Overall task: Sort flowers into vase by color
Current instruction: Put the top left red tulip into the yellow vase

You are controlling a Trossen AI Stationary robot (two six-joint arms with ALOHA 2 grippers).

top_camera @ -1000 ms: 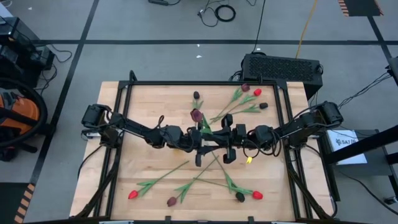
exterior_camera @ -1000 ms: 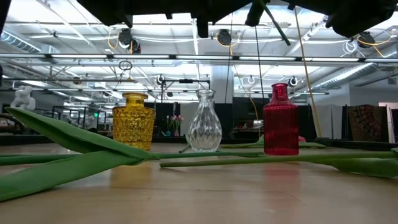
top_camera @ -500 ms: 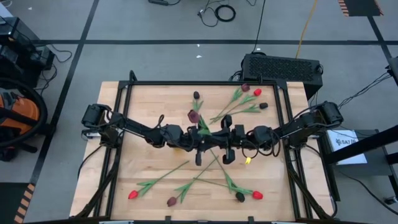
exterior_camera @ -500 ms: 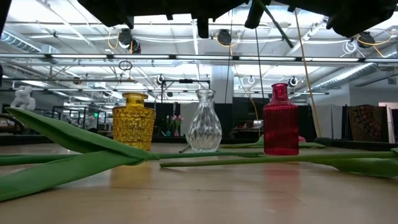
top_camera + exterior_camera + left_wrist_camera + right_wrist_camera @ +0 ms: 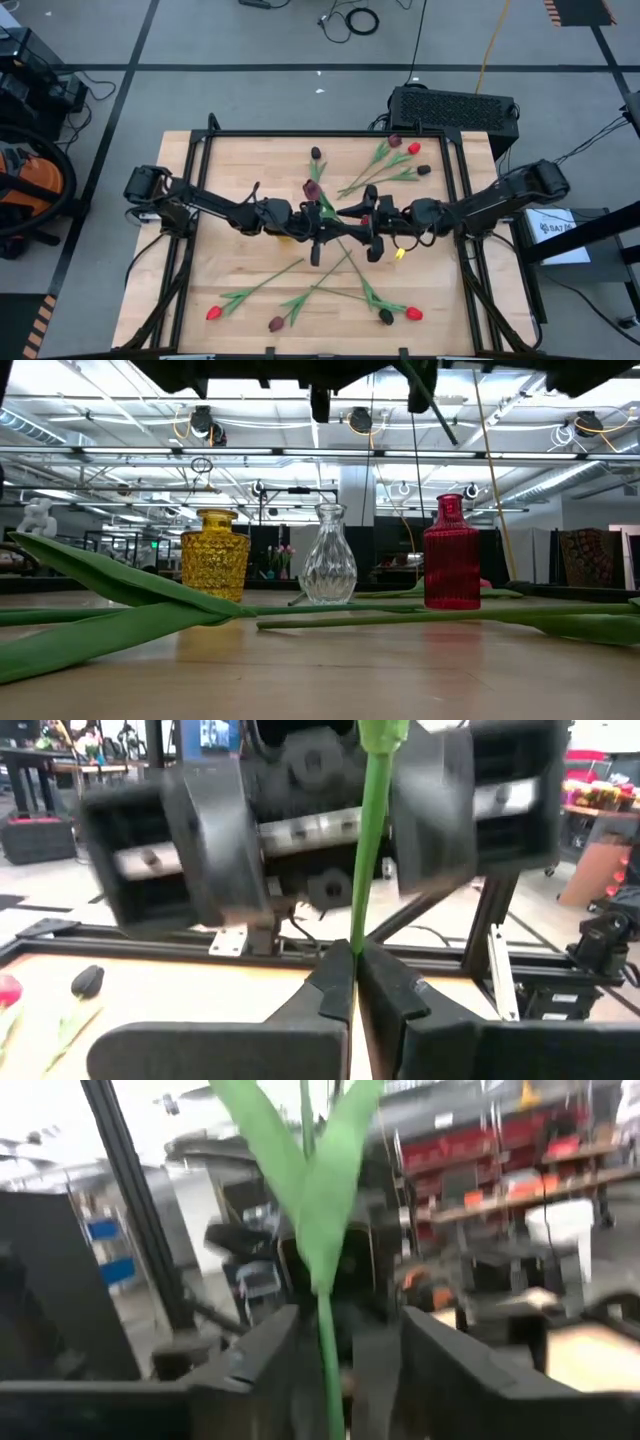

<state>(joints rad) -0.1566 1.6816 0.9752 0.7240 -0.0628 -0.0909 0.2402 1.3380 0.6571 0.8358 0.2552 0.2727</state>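
Presently we found both arms meeting over the middle of the pale wooden surface (image 5: 240, 290), with one artificial tulip of dark maroon head and long thin green stem (image 5: 313, 188) held between them.

The left claw (image 5: 355, 970) was closed tight on that stem, its two dark fingers pinched together with the green shaft rising between them. The right claw (image 5: 345, 1350) stood partly open: the stem and its two leaves ran up between the fingers with clear space on either side, so it had hold of nothing. We judged this a hand-over, the left arm taking the flower so as to reach a vase on its own side.

The remaining tulips lay scattered flat on the surface, a cluster near the far edge (image 5: 395, 160) and another near the near edge (image 5: 300, 305), red, maroon and near-black heads mixed.

Three ribbed glass vases stood in a row, all without flowers: yellow (image 5: 215, 555), clear (image 5: 328, 555) and red (image 5: 451, 552). We judged the sorting barely begun.
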